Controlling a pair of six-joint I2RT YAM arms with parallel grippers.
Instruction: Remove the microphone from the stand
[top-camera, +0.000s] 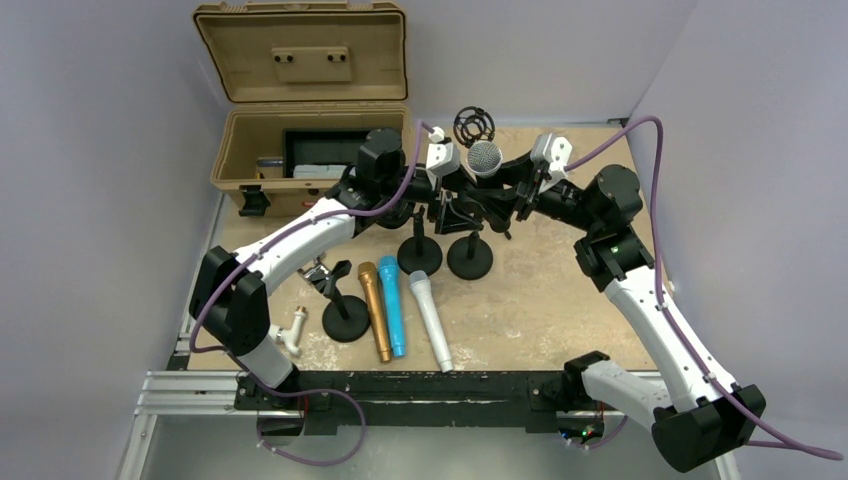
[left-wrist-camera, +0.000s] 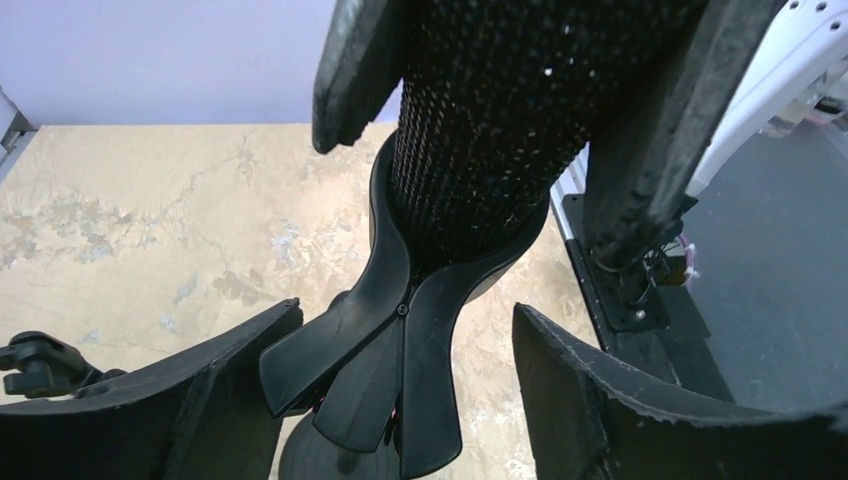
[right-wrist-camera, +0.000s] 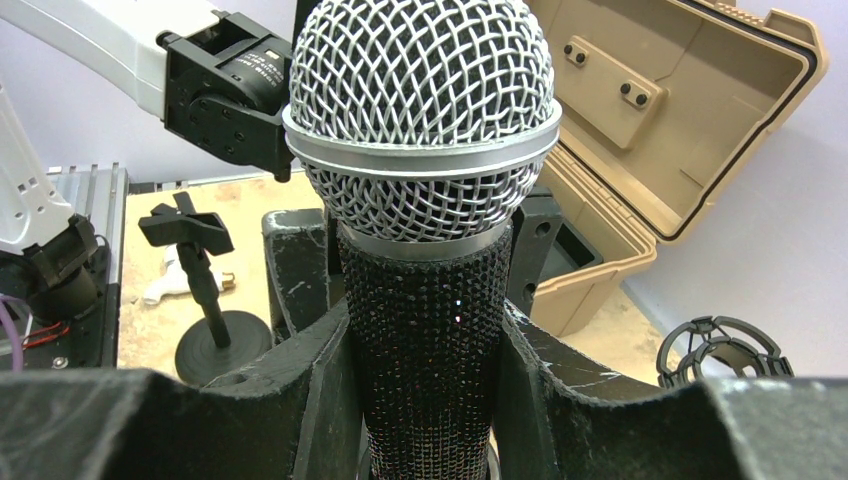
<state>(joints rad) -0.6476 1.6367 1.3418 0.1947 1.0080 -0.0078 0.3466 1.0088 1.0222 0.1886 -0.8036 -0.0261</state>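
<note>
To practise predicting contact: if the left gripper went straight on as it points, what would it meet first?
Most likely the stand's clip, which sits between the open fingers of the left gripper and cradles the microphone; depth is unclear.

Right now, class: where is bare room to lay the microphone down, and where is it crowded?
Free: bare tabletop between the white microphone and the right arm. Crowded: near left, around the empty stand, gold microphone, blue microphone.
</note>
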